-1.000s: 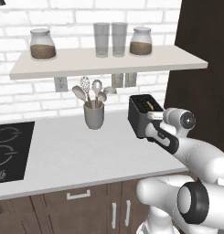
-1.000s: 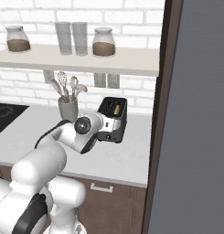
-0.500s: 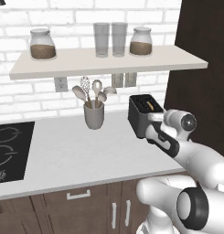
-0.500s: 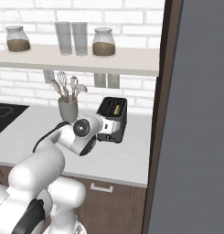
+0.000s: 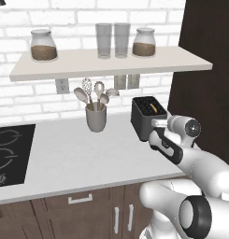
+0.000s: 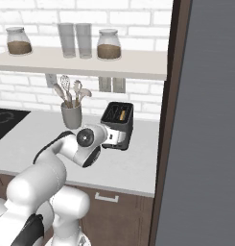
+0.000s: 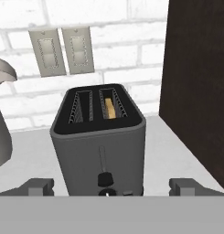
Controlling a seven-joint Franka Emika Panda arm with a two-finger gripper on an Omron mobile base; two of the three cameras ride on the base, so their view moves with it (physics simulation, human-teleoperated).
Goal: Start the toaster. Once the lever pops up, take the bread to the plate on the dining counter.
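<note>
Fingers [image 7: 111, 187] spread wide, holding nothing, low and level at the toaster's [image 7: 99, 146] front face. Toaster sits on the counter [image 5: 78, 149] by the dark side panel, straight ahead of them. Bread [image 7: 110, 109] down in its right slot. Lever [image 7: 104, 179] sits low on its vertical track, between the tips; it is already pressed down, so now wait for it to pop up.

I'm looking into a home kitchen, a rendered one. A white brick wall [image 5: 22, 100] backs a pale counter [image 5: 78, 158] with dark wood cabinets [image 5: 83, 212] beneath and a black hob [image 5: 8, 154] set into it. A wall shelf [image 5: 106, 65] carries two storage jars [image 5: 43, 45] and drinking glasses [image 5: 112, 40]; below stand a utensil cup [image 5: 96, 116] and a toaster [image 7: 99, 141] near wall sockets [image 7: 63, 50].
</note>
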